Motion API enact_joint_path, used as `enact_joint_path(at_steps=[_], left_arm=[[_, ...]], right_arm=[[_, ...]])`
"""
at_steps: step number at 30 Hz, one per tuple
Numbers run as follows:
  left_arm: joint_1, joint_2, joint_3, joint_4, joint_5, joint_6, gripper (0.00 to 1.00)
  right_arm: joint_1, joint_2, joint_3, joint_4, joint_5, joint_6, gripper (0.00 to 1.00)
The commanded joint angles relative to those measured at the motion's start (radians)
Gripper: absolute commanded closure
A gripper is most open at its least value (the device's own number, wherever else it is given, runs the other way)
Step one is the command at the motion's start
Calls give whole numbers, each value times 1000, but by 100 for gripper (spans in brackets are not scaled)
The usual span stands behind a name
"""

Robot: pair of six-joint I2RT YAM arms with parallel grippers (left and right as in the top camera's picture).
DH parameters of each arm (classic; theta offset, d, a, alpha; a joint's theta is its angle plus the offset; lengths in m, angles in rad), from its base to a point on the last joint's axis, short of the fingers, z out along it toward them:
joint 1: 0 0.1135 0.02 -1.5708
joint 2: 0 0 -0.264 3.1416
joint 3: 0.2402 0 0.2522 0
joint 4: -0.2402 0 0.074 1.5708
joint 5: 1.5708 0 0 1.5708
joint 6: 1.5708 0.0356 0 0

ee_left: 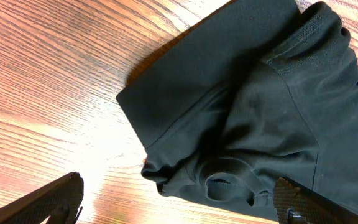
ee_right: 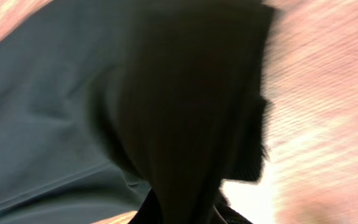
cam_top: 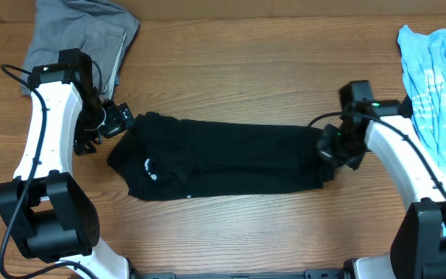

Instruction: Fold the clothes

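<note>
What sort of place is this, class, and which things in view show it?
Probably a robotics lab bench for folding practice: two robot arms at a wooden table, a black T-shirt between them, other garments at the corners.

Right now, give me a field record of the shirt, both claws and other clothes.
garment: black T-shirt, folded into a long band across the table
left claw: open, over the shirt's left end, empty
right claw: shut on the shirt's right end
others: grey garment at far left; light blue shirt at far right
</note>
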Motion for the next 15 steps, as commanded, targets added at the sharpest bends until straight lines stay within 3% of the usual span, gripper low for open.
enact_joint_path(at_steps=[1, 6, 15], left_arm=[[-7, 7, -5, 2, 3, 22, 0], [-7, 7, -5, 15, 3, 22, 0], [-7, 7, -5, 16, 3, 22, 0]], right_arm=[[81, -16, 21, 43, -2, 63, 96], [196, -16, 21, 138, -107, 75, 96], [394, -14, 21, 262, -108, 122, 96]])
